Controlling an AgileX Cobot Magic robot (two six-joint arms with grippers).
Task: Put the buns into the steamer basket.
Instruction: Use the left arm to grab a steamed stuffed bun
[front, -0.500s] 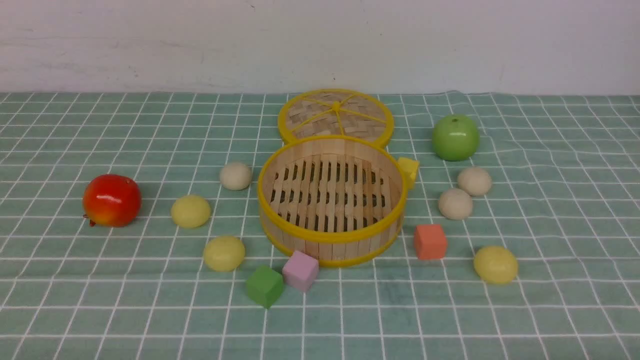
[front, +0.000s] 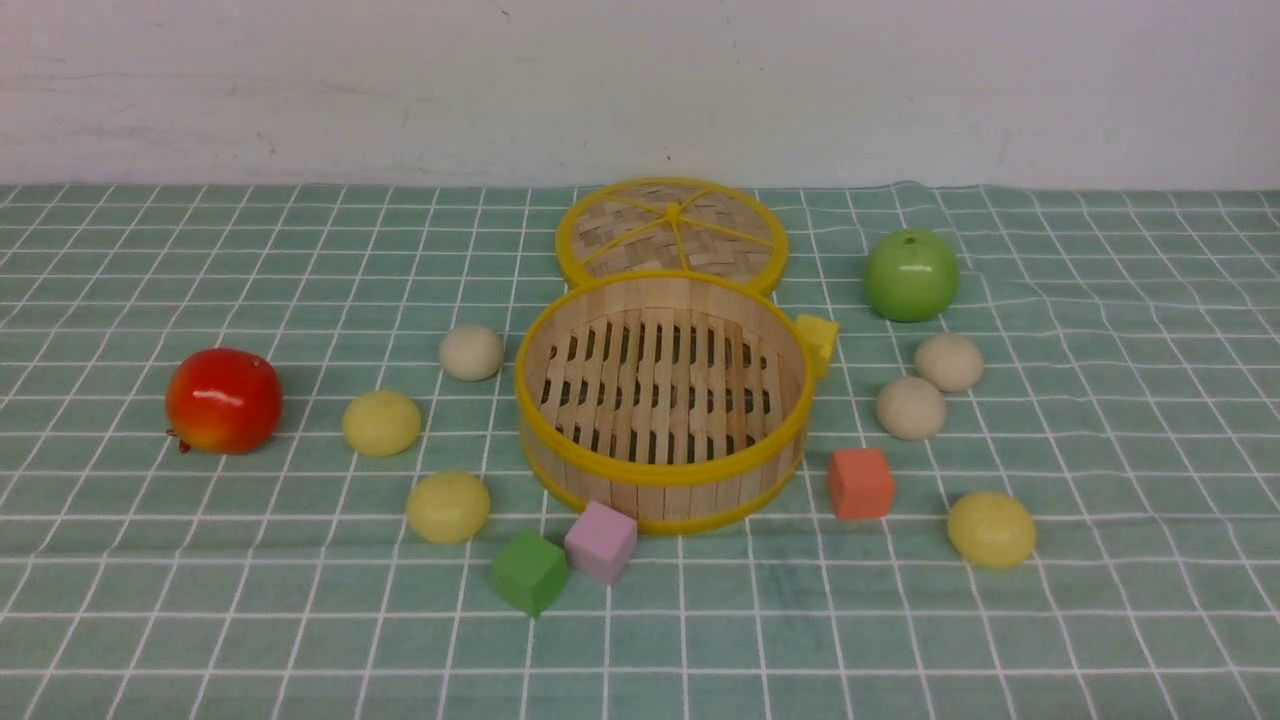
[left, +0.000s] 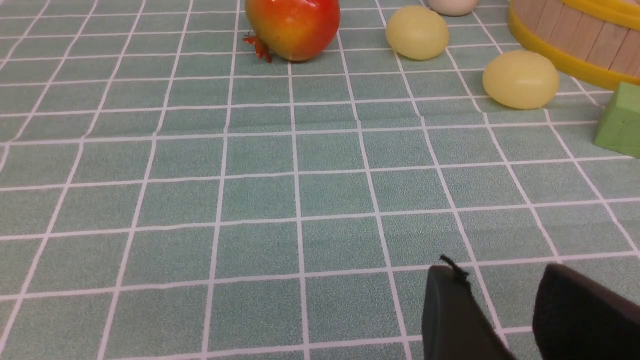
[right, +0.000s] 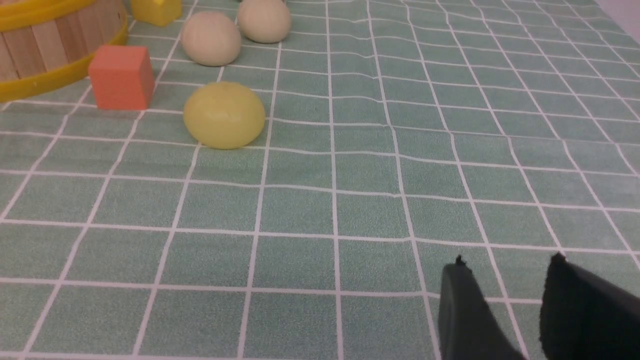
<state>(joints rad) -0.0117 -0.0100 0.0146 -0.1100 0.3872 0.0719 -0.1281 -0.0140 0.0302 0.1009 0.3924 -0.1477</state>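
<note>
Your left gripper and right gripper both sit part-open, gripping nothing; steamer basket mid-cloth; three buns lie to its left, three to its right, all on the cloth.

Six buns, four cubes, one apple, one pomegranate, basket, lid
</note>
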